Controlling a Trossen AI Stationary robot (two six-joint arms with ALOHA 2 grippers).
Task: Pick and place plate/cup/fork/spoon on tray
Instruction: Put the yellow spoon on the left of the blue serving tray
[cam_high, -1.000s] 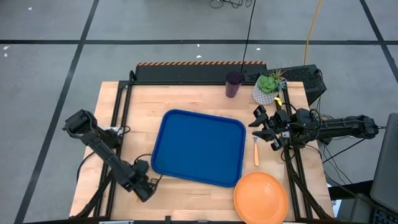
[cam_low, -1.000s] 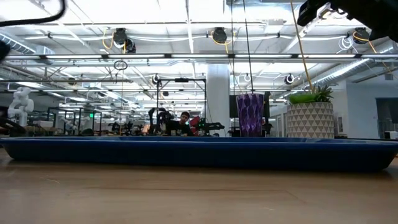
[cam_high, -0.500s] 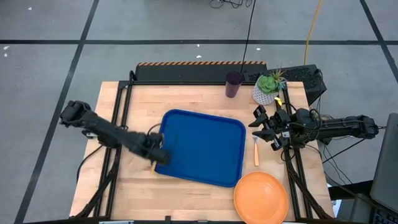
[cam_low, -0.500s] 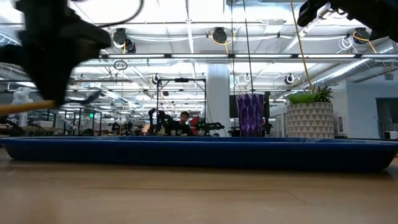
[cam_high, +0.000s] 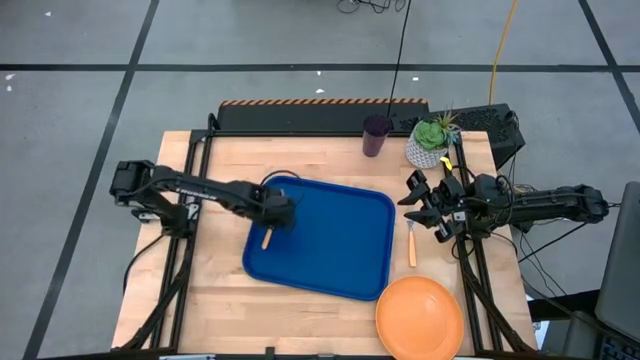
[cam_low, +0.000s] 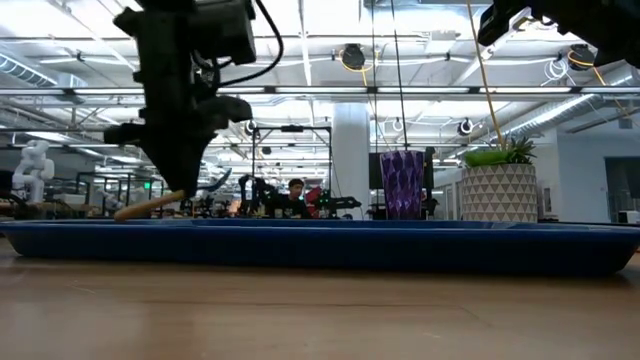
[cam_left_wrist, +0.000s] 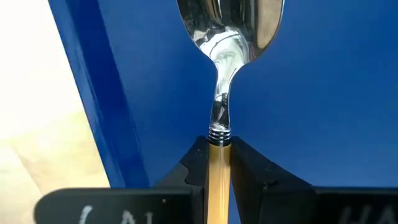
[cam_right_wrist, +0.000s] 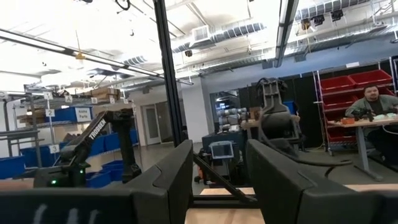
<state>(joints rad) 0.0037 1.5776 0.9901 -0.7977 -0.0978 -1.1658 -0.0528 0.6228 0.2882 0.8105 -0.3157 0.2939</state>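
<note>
Your left gripper pinches the spoon over the tray, seemingly just above it; right gripper spread.

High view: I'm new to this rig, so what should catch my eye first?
The left claw, shut on the spoon, hangs over the tray's left edge; the left wrist view shows the spoon's bowl above the blue floor. The right claw waits open at the table's right, near the fork. The plate sits at the near right corner, the cup at the far edge.
</note>
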